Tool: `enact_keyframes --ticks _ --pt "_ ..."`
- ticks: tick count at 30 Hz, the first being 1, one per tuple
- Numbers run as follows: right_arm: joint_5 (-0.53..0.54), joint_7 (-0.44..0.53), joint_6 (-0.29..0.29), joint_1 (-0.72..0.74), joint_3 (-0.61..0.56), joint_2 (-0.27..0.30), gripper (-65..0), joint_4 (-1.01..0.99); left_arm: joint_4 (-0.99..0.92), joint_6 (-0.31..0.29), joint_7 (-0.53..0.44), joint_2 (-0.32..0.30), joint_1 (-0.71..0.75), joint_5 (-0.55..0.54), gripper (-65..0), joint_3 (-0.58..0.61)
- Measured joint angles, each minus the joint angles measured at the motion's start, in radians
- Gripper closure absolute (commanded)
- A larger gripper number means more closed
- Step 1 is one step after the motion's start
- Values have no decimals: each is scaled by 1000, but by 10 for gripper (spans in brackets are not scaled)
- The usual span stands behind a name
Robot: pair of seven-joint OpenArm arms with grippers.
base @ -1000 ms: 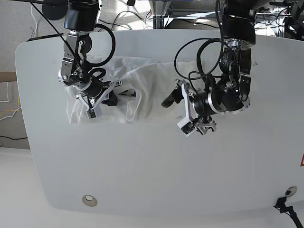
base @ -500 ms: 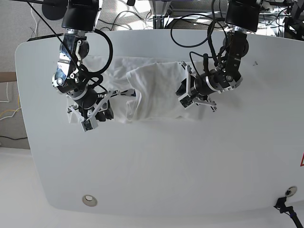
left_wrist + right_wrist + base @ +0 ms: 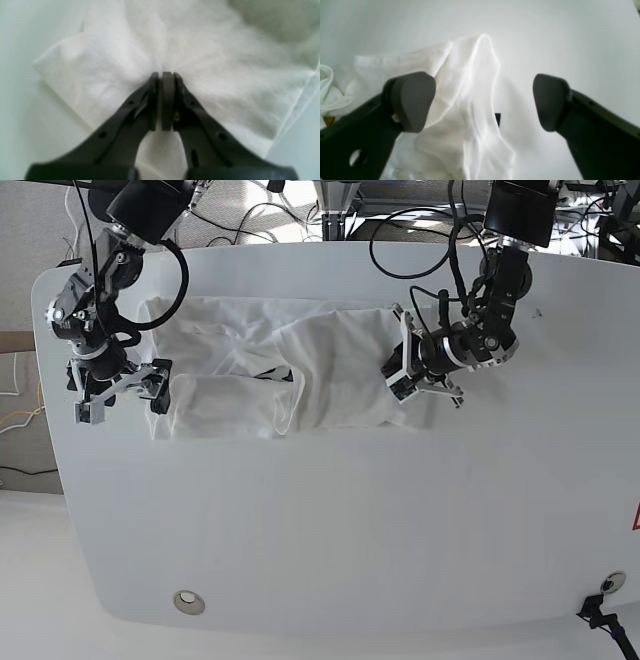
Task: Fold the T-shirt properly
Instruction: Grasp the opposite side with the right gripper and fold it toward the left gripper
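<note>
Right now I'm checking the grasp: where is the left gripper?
In the base view the left gripper sits right of centre, shut on the right edge of the white cotton T-shirt spread on the white table.

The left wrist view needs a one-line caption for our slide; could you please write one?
Left gripper, its jaws shut, pinching a fold of the white T-shirt against the pale table.

Base view overhead, wrist views close, all sharing T-shirt [image 3: 300, 375]
</note>
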Motion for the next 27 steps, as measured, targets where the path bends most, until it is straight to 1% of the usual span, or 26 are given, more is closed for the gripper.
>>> enact_keyframes --ticks 3,5,7,10,12,13,15,19,22,23,24,25,26,27 --pt "113 -24 21 -22 67 13 -629 -67 0 -6 -6 0 16 -7 -8 -44" --pt "142 -37 20 -36 97 11 -629 -117 0 -6 -6 -2 15 -7 -8 -49" --pt "180 -42 21 -45 103 16 -629 -159 0 -5 -2 -2 14 -4 -8 -49" --pt "252 -17 22 -53 102 32 -629 -204 0 -3 -3 -2 14 -5 -8 -49" --pt "282 -12 26 -54 102 31 -629 -218 0 -3 -3 -2 14 -4 -8 -49" --pt "282 -8 26 -54 100 27 -627 -219 0 -3 -3 -2 15 -5 -8 -49" --pt "282 2 25 -53 58 21 -627 -217 0 -3 -3 -2 15 -5 -8 -49" --pt "296 0 35 -40 -14 -14 -626 -213 0 -3 -3 0 16 -5 -8 -49" --pt "296 0 28 -33 -17 -34 -625 -213 0 -3 -3 0 16 -5 -8 -49" --pt "297 0 28 -34 -17 -34 -612 -213 0 -3 -3 0 16 -5 -8 -49" --pt "297 1 28 -34 -17 -34 -576 -213 0 -3 -3 0 16 -5 -8 -49" --pt "297 1 28 -34 -17 -34 -515 -213 0 -3 -3 0 16 -5 -8 -49" --pt "291 0 28 -34 -17 -33 -429 -213 0 -3 -3 0 16 -5 -8 -49" --pt "283 -4 28 -34 -17 -33 -324 -214 0 -3 -3 0 16 -4 -8 -49"
